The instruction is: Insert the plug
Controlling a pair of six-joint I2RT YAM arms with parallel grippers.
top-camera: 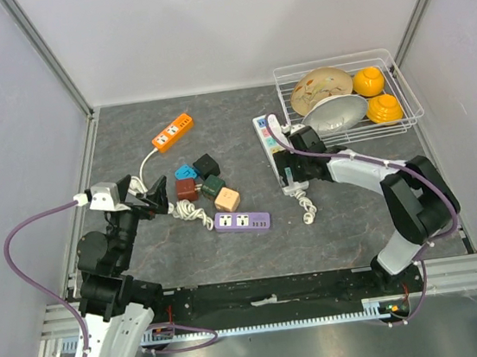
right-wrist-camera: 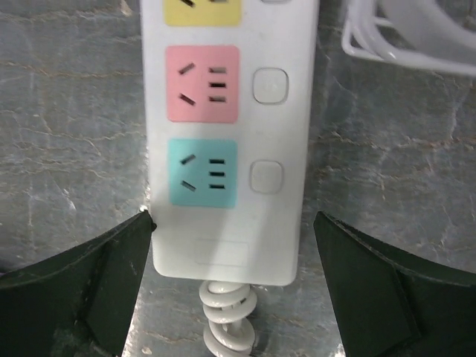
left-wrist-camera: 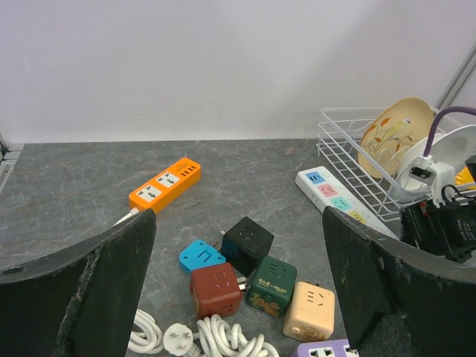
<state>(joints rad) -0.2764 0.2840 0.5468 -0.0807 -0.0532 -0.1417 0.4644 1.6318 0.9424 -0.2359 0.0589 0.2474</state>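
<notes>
- left gripper (top-camera: 155, 197) (left-wrist-camera: 238, 217): jaws spread wide, nothing between them. it hovers at the 9 o'clock side of the table, aimed toward 12 o'clock at the back wall.
- right gripper (top-camera: 290, 175) (right-wrist-camera: 234, 221): jaws also wide apart and holding nothing. one finger sits on each side of the near end of the white power strip (top-camera: 265, 136) (left-wrist-camera: 331, 195) (right-wrist-camera: 230, 134). cannot tell whether the fingertips touch the casing.
- white strip lies at about 2 o'clock from table centre, long axis running 12 to 6. wrist view shows a pink socket with a teal socket at its 6 o'clock, each with a square button at its 3 o'clock. its coiled cord (top-camera: 308, 209) (right-wrist-camera: 227, 327) leaves the 6 o'clock end.
- white plug (left-wrist-camera: 178, 332) lies flat on the table, just below the left gripper's line of sight, beside a loose white cable coil (top-camera: 192, 210) (left-wrist-camera: 223, 338). not held, not in any socket.
- purple power strip (top-camera: 242, 221) (left-wrist-camera: 323, 348) lies at the coil's 4 o'clock.
- adapter cubes near table centre: blue (top-camera: 185, 172) (left-wrist-camera: 201, 255), black (top-camera: 205, 164) (left-wrist-camera: 248, 242), red-brown (top-camera: 186, 187) (left-wrist-camera: 216, 288), dark green (top-camera: 213, 184) (left-wrist-camera: 273, 282), peach (top-camera: 228, 199) (left-wrist-camera: 309, 311).
- orange power strip (top-camera: 172, 132) (left-wrist-camera: 165, 184) at 11 o'clock of the cubes, well apart from them.
- wire rack (top-camera: 402, 93) at 1 o'clock corner, holding dishes.
</notes>
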